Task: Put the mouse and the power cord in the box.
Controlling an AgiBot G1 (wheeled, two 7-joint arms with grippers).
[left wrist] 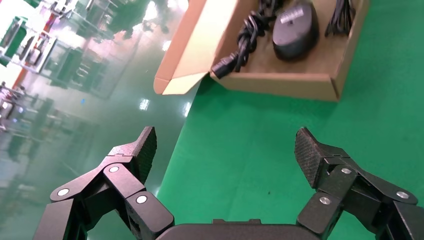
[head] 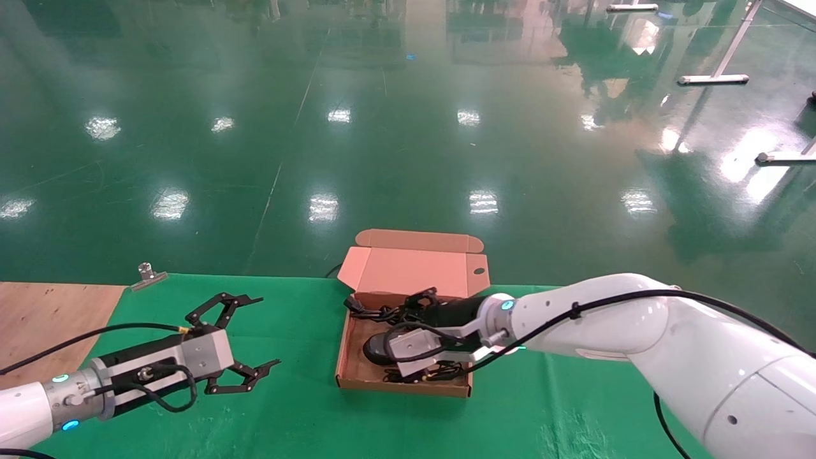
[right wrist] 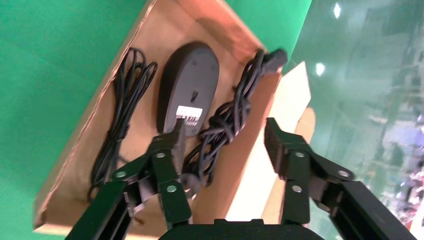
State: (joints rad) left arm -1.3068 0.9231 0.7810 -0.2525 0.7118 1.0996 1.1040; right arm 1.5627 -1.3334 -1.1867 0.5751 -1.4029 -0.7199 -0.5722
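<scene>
Right pincer (right wrist: 222, 137) hangs spread over the box (head: 349, 357), with nothing between its fingers; one finger (right wrist: 170, 150) is above the label end of the mouse (right wrist: 187, 82) and the other (right wrist: 280, 145) is over the far wall beside the lid.

Inside the box the mouse lies belly up, its pale label showing, about in the middle of the floor. Its thin cable (right wrist: 122, 107) is folded in long loops along the near wall. It is a small, light, hard shell with smooth curved sides, so I judge it will slip if it is pinched at the rounded ends; a grip across the narrow waist seems safer.

Next to the mouse, on the lid side, lies the power cord (right wrist: 227, 115), a knotted bundle of thick cable. One black end (left wrist: 225, 64) rests on the box wall at a corner and pokes a little outside. It looks heavier and springy, and the rubber is likely not slippery. The best place to hold is probably the tight knot in the middle, because a single loop would let the rest hang and drag. That end on the wall could stop the lid from closing flat.

Both things seem already placed, so the task looks nearly done.

Farther out, on the green bench (head: 293, 414), the left pincer (head: 245, 336) is moving, well apart from the box, spread wide and empty.
</scene>
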